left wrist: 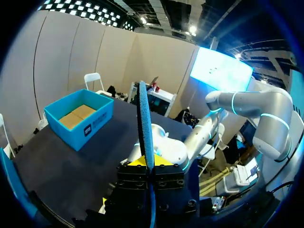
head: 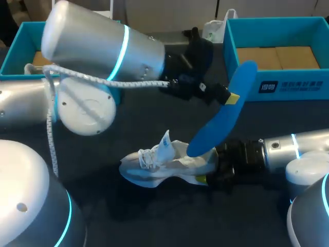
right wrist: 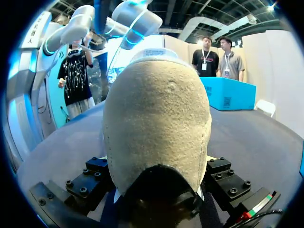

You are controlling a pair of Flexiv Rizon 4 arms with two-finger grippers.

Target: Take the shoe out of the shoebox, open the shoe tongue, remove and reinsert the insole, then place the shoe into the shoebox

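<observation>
We counted one shoe point(head: 159, 163), one blue insole point(head: 223, 121) and two teal boxes on the table point(head: 154, 221): the left box point(head: 14, 49) at the far left corner and the right box point(head: 277, 23) at the far right. Our left jaws were pressed together on one side edge of the insole and held it tilted in the air, its lower end just over the shoe; whether it touched, we could not tell. In the left wrist view the insole point(left wrist: 144, 123) stood edge-on, straight out from between the yellow tips. Our right jaws were spread around the heel and pinched it from both sides. The shoe point(right wrist: 156, 109) rested on the table, outside both boxes, toe toward our left. The right box bore a dark label point(head: 290, 86) with white print that read 得物.
</observation>
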